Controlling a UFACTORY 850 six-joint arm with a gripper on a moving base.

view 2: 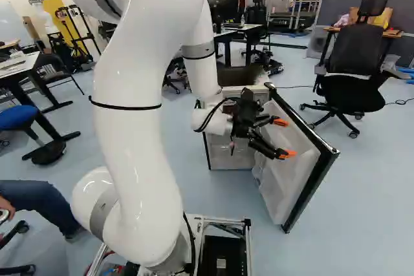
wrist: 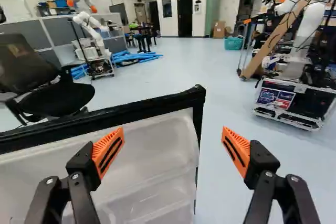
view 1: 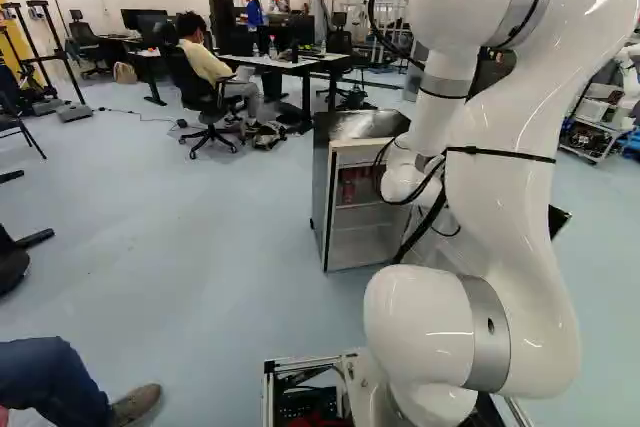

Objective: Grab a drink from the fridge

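At the centre of the left base view, one fridge (view 1: 368, 239) holds red drinks (view 1: 348, 190), too small to count. The right base view has its one open door (view 2: 294, 179) at four o'clock, near the gripper (view 2: 283, 138). In the wrist view, two fingers stand wide apart, the door's edge between; floor (wrist: 231, 90) spreads at one o'clock.

Black office chair (wrist: 58, 98) (beyond, perhaps blue tubes (wrist: 134, 57))
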